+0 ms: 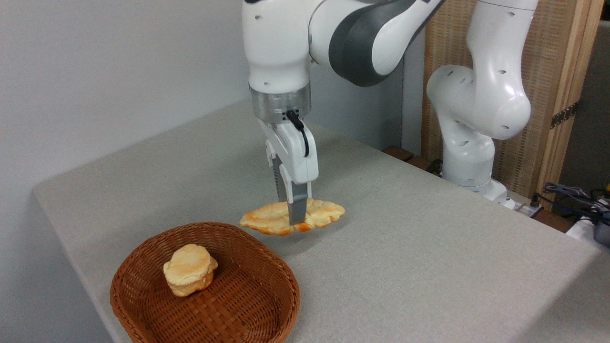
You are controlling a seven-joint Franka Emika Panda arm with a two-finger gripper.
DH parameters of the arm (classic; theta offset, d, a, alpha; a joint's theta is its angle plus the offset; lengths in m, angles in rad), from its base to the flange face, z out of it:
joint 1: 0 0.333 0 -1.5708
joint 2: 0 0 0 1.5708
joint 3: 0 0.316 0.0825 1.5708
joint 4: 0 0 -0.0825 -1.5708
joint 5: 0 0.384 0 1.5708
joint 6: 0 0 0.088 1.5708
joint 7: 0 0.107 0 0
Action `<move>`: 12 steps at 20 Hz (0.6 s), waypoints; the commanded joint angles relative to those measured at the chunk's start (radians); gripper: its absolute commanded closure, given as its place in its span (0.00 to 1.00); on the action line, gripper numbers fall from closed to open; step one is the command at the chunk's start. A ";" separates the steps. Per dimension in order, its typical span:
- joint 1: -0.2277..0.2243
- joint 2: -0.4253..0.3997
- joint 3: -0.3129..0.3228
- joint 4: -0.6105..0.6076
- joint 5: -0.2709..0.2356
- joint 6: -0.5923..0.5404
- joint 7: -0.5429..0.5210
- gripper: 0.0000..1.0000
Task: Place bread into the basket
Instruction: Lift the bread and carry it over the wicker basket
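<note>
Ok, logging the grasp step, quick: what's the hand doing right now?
Hand: closed on the bread, which hangs clear of the table, beside the basket and not yet over it.

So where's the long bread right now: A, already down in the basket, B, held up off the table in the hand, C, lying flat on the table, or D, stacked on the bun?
B: the hand is shut on the bread, which hangs clear of the table above its own shadow, beside the basket and not in it.
</note>
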 commanded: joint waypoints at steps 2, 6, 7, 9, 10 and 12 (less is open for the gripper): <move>-0.007 0.003 0.004 0.033 -0.055 0.056 0.005 0.48; -0.007 0.029 0.006 0.033 -0.095 0.209 -0.003 0.48; -0.007 0.037 0.007 0.033 -0.095 0.243 -0.003 0.48; -0.006 0.052 0.010 0.033 -0.096 0.298 -0.005 0.48; -0.007 0.059 0.012 0.033 -0.096 0.318 -0.008 0.47; -0.006 0.074 0.013 0.033 -0.119 0.346 -0.012 0.45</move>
